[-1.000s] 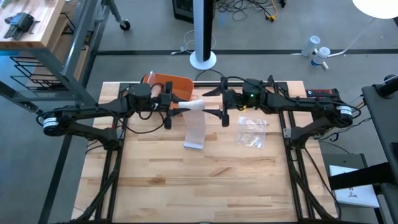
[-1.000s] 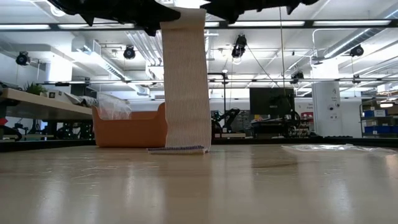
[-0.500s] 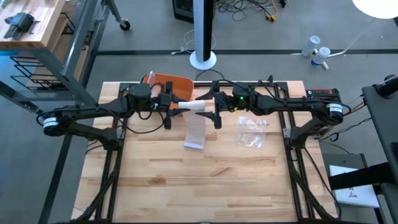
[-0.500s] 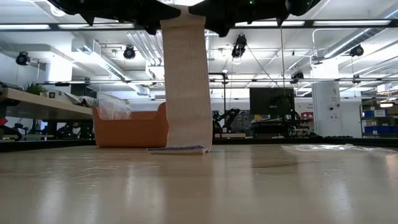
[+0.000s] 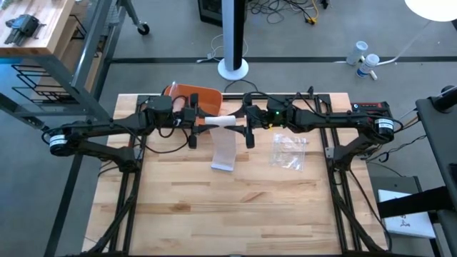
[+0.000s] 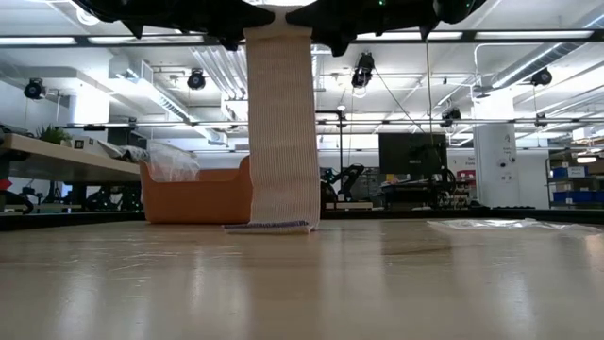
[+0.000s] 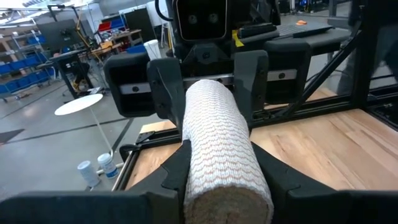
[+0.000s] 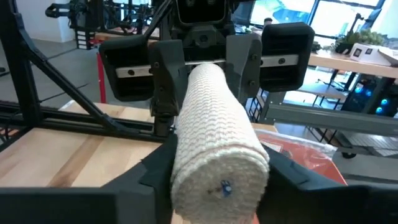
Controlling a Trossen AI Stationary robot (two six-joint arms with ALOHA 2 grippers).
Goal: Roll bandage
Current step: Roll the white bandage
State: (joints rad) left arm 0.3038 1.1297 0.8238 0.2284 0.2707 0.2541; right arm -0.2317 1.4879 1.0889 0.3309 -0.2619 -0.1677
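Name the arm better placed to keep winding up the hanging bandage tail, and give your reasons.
Neither has a clear edge: the left gripper and right gripper each clamp one end of the bandage roll above the table, its tail hanging between them. Winding probably needs both.

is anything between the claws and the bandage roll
Nothing visible. The left claw and right claw each hold one end of the white woven bandage roll above the wooden table, its loose tail hanging down to the tabletop.
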